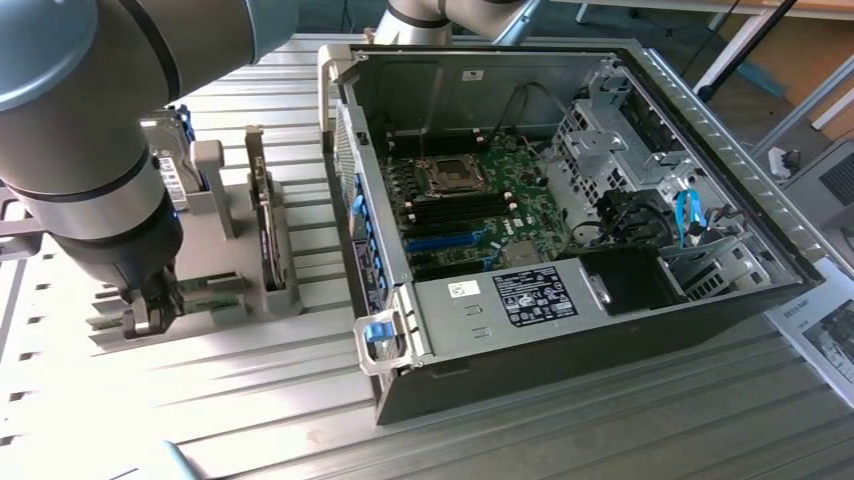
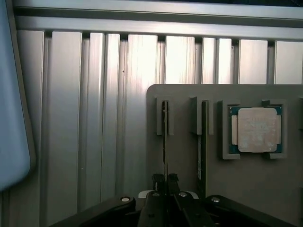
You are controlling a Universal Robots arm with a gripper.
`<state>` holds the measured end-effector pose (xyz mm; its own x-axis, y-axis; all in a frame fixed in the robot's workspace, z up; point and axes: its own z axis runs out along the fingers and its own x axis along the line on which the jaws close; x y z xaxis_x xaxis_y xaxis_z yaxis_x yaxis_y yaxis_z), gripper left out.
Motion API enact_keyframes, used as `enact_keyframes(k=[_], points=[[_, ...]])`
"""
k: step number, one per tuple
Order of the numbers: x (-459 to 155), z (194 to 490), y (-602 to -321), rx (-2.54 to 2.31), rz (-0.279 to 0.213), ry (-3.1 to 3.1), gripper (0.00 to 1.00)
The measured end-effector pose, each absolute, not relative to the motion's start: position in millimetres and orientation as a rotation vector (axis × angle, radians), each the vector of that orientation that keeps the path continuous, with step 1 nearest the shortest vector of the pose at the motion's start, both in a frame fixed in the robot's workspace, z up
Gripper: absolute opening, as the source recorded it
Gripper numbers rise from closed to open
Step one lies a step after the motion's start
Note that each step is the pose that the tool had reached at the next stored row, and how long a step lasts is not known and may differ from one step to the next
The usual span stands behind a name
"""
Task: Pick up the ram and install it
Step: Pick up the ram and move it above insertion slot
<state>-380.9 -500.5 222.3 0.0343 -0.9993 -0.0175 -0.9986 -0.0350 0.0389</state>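
Ram [image 2: 164, 132] upright in grey holder [image 2: 182, 156], gripper [image 2: 165, 179] seemingly astride it.

On the holder [image 2: 182, 156], the ram [image 2: 164, 127] stands edge-on, a dark card [image 2: 202, 142] just beside it — a narrow lane between. Slatted table [image 2: 94, 118] lies bare off the holder's ram side; a computer case [image 1: 441, 75] walls the exterior view's right.
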Motion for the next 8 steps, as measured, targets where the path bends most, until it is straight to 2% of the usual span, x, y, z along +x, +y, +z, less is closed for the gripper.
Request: enact_keyframes(k=[8], points=[[-381.0,251.7,-500.4,2.248,-0.062,-2.171,0.13]])
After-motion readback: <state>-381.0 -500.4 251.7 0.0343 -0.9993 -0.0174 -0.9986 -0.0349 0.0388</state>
